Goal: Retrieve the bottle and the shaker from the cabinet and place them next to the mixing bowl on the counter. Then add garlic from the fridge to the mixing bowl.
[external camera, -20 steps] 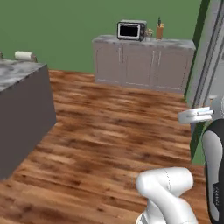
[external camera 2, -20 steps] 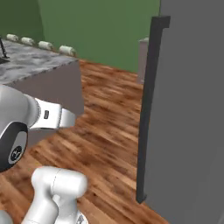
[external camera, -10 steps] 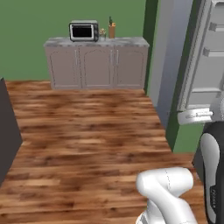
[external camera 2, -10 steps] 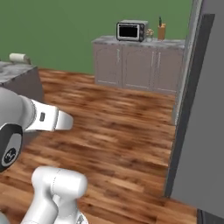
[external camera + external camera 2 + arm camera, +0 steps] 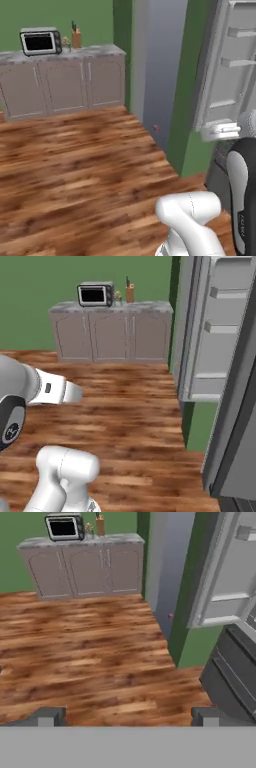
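Note:
My gripper [image 5: 127, 718] is open; its two dark fingertips [image 5: 47, 717] stand far apart at the bottom of the hand view, with only wooden floor between them. The fridge [image 5: 227, 75] stands open on the right, its pale door shelves [image 5: 220, 341] bare as far as I can see. Dark drawer fronts [image 5: 232, 677] sit low at the right of the hand view. The bottle, the shaker, the mixing bowl and the garlic are out of view.
Grey cabinets [image 5: 65, 82] line the far green wall, with a microwave [image 5: 40, 42] and a knife block [image 5: 76, 37] on top. Wooden floor [image 5: 75, 170] lies open ahead. A small reddish speck [image 5: 156, 127] shows on the blue-grey wall panel near the fridge. A dark door edge [image 5: 235, 431] stands close on the right.
The whole picture has swung: the camera turned right. The grey island slid out on the left and the open fridge came in on the right. The arm's pose looks unchanged.

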Robot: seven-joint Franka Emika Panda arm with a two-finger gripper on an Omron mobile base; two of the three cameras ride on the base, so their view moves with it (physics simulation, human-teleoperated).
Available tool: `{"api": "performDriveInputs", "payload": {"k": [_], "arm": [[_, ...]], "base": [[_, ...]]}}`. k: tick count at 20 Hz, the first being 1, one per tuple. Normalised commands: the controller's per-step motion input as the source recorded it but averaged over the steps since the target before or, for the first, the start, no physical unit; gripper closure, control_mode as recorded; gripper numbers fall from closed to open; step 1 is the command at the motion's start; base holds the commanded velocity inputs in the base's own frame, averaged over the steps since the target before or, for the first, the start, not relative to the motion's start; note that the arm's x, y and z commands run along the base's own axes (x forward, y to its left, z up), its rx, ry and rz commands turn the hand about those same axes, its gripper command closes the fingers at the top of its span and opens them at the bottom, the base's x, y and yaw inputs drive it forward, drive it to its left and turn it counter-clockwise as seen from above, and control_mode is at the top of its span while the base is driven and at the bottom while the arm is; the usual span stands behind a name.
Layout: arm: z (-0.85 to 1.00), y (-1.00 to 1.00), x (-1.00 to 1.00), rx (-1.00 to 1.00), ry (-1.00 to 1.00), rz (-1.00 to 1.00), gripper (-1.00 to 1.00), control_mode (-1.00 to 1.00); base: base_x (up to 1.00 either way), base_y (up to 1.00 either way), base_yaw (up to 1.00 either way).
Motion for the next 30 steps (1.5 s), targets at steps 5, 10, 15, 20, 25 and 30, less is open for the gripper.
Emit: {"api": "performDriveInputs", "payload": {"k": [5, 10, 15, 20, 25, 30], "arm": [[0.00, 0.00, 0.00, 0.00, 0.00, 0.00, -1.00, 1.00], [0.00, 0.00, 0.00, 0.00, 0.00, 0.00, -1.00, 1.00], [0.00, 0.00, 0.00, 0.00, 0.00, 0.00, -1.00, 1.00], [0.00, 0.00, 0.00, 0.00, 0.00, 0.00, -1.00, 1.00], [0.00, 0.00, 0.00, 0.00, 0.00, 0.00, -1.00, 1.00], [0.00, 0.00, 0.00, 0.00, 0.00, 0.00, -1.00, 1.00]], "base": [[0.33, 0.49, -0.83], [0.23, 0.70, -0.76], [0.11, 0.75, -0.63], [0.15, 0.65, -0.52], [0.07, 0.69, -0.41], [0.22, 0.87, -0.52]]}}
